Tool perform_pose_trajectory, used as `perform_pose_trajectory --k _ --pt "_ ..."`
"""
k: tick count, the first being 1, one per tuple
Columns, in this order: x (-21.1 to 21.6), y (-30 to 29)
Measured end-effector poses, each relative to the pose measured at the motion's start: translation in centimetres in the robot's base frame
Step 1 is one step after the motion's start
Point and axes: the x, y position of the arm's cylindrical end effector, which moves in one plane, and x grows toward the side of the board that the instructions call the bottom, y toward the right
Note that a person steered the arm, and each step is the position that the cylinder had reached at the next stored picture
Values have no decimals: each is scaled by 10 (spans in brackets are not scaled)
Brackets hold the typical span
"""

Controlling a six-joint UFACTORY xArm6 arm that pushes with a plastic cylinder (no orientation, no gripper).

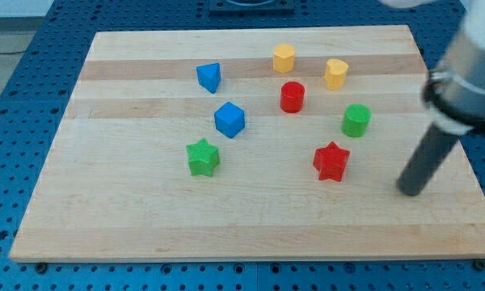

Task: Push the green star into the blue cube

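Camera view: my tip (410,191) is set well right of the green star (203,157); the blue cube (229,120) sits just up-right. No jaws are fitted, so 0 grip is held.

On the wooden board (129,226), my tip (409,191) rests at the right of the frame, well apart from the green star (203,157), which sits just below-left of the blue cube (229,120).
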Motion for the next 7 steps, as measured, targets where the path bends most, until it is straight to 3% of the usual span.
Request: perform_pose_trajectory --k 2,4,6,7 --pt "-1 -123" --pt "-29 -247" --pt "-53 -313" --pt "-68 -311"
